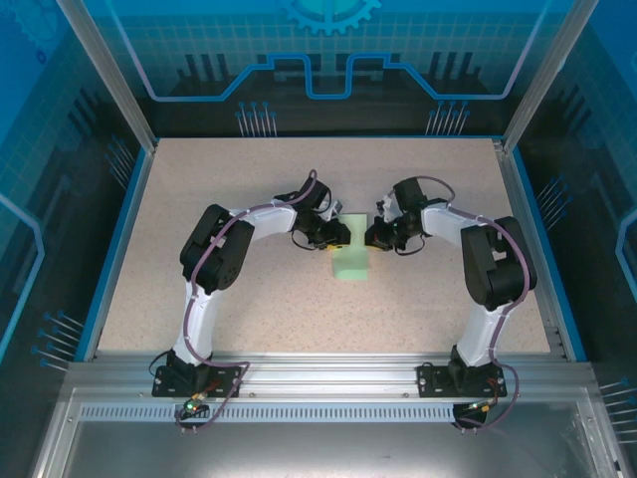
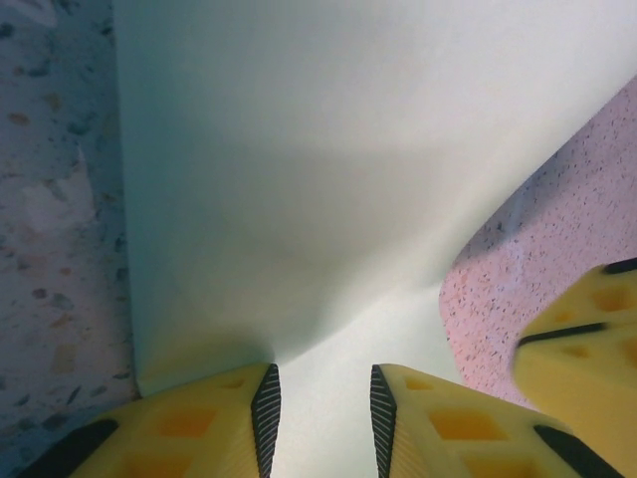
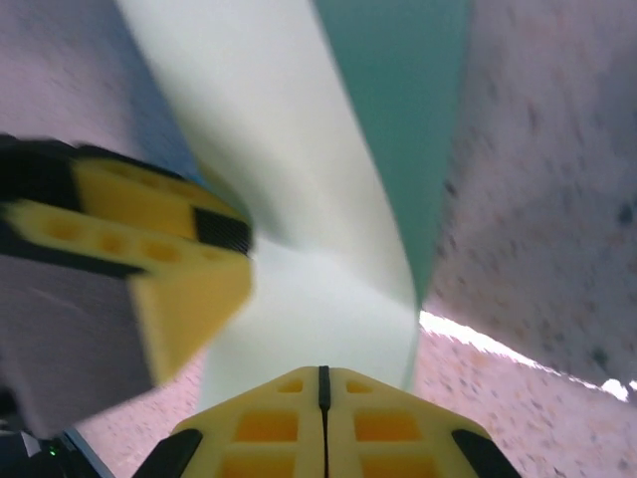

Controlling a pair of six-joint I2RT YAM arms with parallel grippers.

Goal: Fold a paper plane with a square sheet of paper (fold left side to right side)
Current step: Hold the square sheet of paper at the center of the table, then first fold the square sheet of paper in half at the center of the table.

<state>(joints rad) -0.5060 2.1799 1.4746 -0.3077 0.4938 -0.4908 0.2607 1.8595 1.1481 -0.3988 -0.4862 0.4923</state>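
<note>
While the parted left tool (image 2: 320, 386) steadies the square sheet of paper (image 2: 328, 179), the right tool (image 3: 320, 372) is shut, clear of its raised edge.

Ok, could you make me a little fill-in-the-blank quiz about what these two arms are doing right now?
1. The sheet of paper is pale ___.
2. The left gripper is ___, with paper showing between its jaws.
3. The right gripper is ___, with no gap between its jaws.
Missing words: green; open; shut.
</note>
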